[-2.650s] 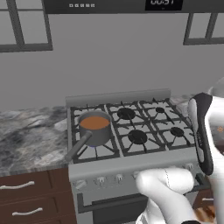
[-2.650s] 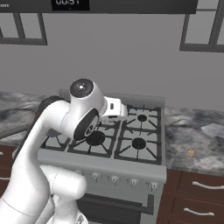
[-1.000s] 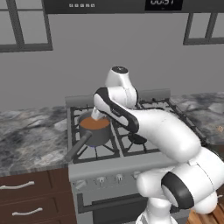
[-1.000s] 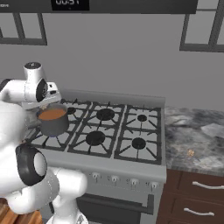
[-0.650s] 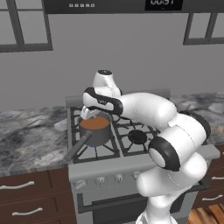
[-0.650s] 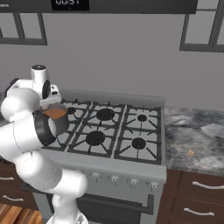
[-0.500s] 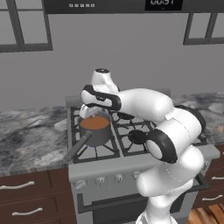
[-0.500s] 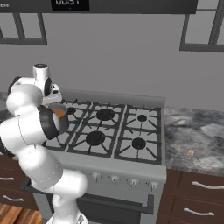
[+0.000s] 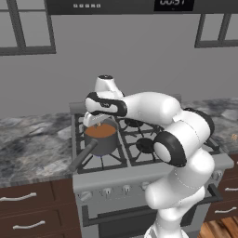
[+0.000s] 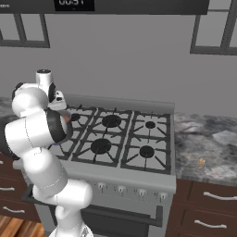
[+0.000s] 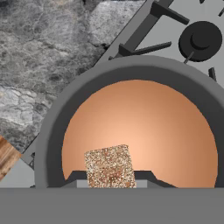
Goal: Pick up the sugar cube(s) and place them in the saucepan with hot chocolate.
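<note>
right between the gripper (image 11: 111, 177) fingertips, sugar cube (image 11: 109, 166) over saucepan (image 11: 65, 109)

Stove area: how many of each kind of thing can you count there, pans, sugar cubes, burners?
Saucepan: 1, holding orange-brown liquid, on the front left burner.
Sugar cube: 1, speckled brown, between the gripper fingertips above the liquid.
Burners: 6 on the stove.
Total: 8 things.
</note>
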You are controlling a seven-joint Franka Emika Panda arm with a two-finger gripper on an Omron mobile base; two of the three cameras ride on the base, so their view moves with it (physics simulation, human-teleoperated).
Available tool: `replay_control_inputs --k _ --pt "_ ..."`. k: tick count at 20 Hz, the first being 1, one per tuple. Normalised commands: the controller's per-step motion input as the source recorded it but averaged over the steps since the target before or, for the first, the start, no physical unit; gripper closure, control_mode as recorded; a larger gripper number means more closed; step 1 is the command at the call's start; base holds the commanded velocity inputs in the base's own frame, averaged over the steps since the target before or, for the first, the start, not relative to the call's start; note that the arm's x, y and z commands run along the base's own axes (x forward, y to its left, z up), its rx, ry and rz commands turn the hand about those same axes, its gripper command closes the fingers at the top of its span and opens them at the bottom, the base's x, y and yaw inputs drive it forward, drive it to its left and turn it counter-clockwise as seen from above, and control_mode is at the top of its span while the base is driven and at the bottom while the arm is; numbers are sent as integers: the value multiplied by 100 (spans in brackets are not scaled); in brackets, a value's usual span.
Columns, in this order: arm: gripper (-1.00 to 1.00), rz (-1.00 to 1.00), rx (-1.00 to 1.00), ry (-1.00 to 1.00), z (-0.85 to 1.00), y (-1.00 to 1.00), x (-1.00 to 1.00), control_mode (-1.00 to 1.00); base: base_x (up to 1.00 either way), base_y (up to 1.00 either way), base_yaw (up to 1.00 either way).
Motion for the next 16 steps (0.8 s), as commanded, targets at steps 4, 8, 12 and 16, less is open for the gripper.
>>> replay_control_inputs --k 4,8,12,16 --pt "100 -2 0 0 -23 0 11 -100 0 0 0" --pt "100 0 0 0 -9 0 3 -100 0 0 0" --pt "100 0 0 0 -11 0 8 -100 0 0 0" --pt "100 0 0 0 -13 0 15 -100 0 0 0"
